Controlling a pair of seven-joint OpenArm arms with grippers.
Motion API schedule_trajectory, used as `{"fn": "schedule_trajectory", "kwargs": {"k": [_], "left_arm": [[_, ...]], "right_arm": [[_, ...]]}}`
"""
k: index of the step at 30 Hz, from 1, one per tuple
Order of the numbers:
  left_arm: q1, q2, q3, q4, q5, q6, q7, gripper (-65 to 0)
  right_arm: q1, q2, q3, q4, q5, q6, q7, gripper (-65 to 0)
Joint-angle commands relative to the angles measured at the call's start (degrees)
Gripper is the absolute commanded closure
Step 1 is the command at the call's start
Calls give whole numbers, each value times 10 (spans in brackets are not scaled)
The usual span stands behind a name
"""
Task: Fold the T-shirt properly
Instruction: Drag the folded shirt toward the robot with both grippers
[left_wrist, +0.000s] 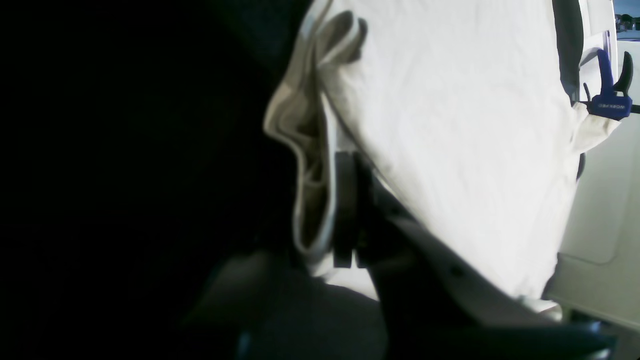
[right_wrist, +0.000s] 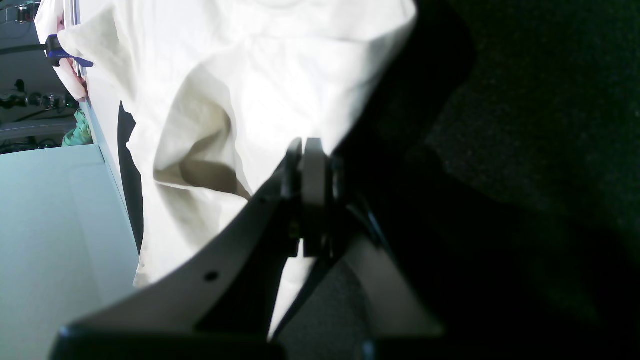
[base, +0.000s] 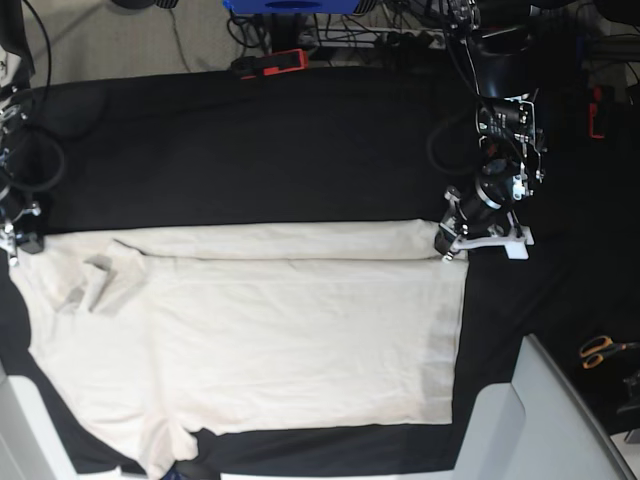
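The cream T-shirt (base: 280, 340) lies spread on the black tablecloth (base: 250, 150), with a narrow band along its far edge folded over. My left gripper (base: 447, 247) is at the shirt's far right corner. In the left wrist view its fingers (left_wrist: 345, 210) are closing on the shirt's edge (left_wrist: 450, 125). My right gripper (base: 22, 243) is at the shirt's far left corner. In the right wrist view its fingers (right_wrist: 312, 165) are shut on the cloth (right_wrist: 250, 75). A sleeve is bunched near the left end (base: 100, 280).
Orange-handled scissors (base: 600, 350) lie at the right edge. A grey-white panel (base: 540, 420) stands at the front right. A red and black tool (base: 272, 63) lies at the back. A blue clamp (left_wrist: 610, 95) is fixed on the table's edge.
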Motion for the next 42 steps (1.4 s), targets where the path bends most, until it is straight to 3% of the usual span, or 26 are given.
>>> {"fn": "schedule_trajectory", "kwargs": {"k": [1, 4, 12, 18, 27, 39, 42], "left_arm": [[9, 4, -15, 1, 5, 11, 16, -76], [15, 17, -36, -1, 8, 11, 17, 0], [22, -13, 44, 22, 7, 11, 18, 0], [71, -24, 47, 109, 10, 21, 18, 0], [122, -51, 53, 170, 9, 31, 18, 0], [185, -55, 52, 223, 10, 31, 19, 0], [194, -65, 53, 219, 10, 31, 19, 0]], "right_arm": [[13, 13, -1, 10, 7, 9, 4, -5], [13, 12, -1, 10, 7, 9, 4, -5], [5, 13, 2, 40, 9, 9, -28, -3], [-20, 9, 5, 119, 11, 9, -92, -2], [-53, 9, 100, 139, 9, 5, -180, -3], [-128, 6, 110, 165, 9, 10, -188, -3], [-154, -21, 109, 238, 9, 10, -197, -3]]}}
